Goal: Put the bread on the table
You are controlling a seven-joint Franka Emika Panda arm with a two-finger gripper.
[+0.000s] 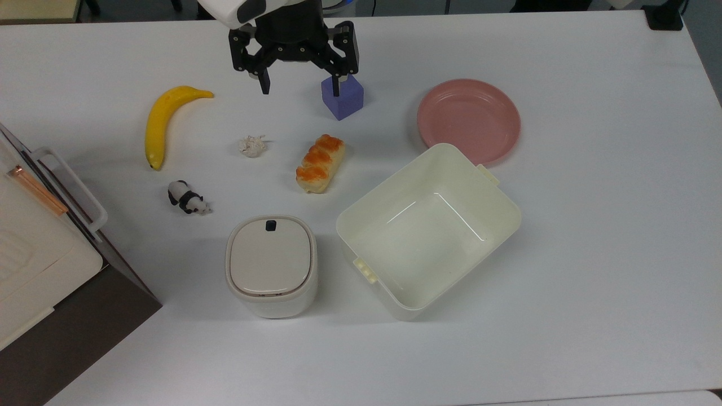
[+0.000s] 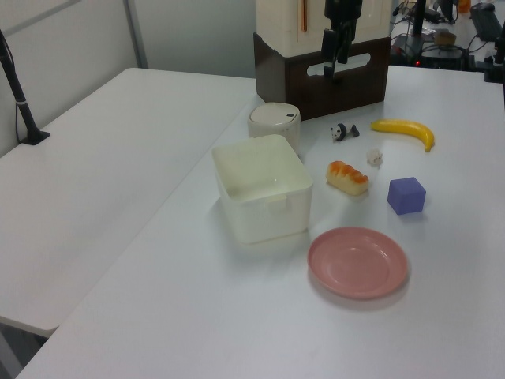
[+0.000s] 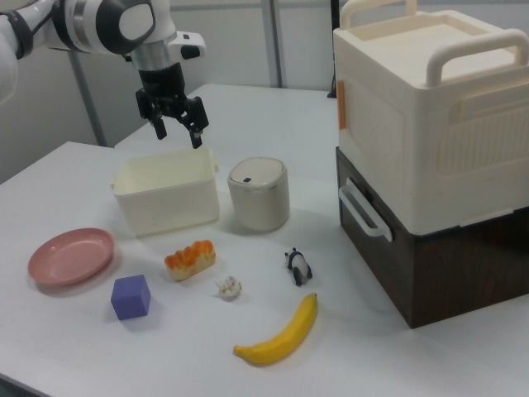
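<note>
The bread (image 1: 320,162) (image 2: 348,177) (image 3: 189,259), a small bun with a glossy orange-brown top, lies flat on the white table (image 1: 592,225) (image 2: 237,316) (image 3: 372,347), between a paper ball and the cream tub. My gripper (image 1: 299,90) (image 2: 332,65) (image 3: 179,136) hangs open and empty high above the table. In the top view it sits toward the far edge from the bread, with one fingertip overlapping the purple cube (image 1: 345,102).
A pink plate (image 1: 468,118) and an open cream tub (image 1: 395,175) lie to the top view's right of the bread. A banana (image 1: 161,121), a paper ball (image 1: 252,145), a toy panda (image 1: 188,198) and a lidded bin (image 1: 271,265) lie to its left and front. A large stacked box (image 3: 430,124) fills the top view's left corner.
</note>
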